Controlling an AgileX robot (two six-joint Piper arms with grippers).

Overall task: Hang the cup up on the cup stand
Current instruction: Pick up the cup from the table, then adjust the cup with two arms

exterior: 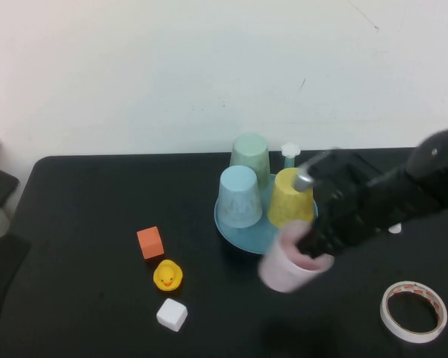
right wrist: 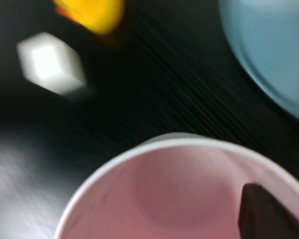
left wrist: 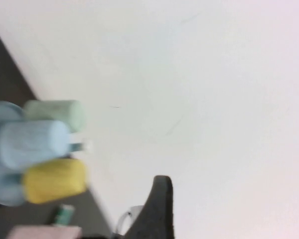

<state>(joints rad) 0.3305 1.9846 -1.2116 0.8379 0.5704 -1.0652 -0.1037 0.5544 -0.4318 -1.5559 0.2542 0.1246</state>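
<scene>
Right claw (exterior: 311,252) grips the cup (exterior: 286,268); left claw open at the left edge.

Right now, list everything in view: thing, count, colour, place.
cup: 1, pale pink, beside the stand's near edge, right gripper at its rim
cup stand: 1, light blue, table centre
upturned cups: 3, green, blue, yellow, on the stand
cube: 1, orange, left of stand
rubber duck: 1, yellow, below the orange cube
cube: 1, white, nearest
tape roll: 1, white, near right
right gripper: finger inside the cup
left gripper: away from the cups
</scene>
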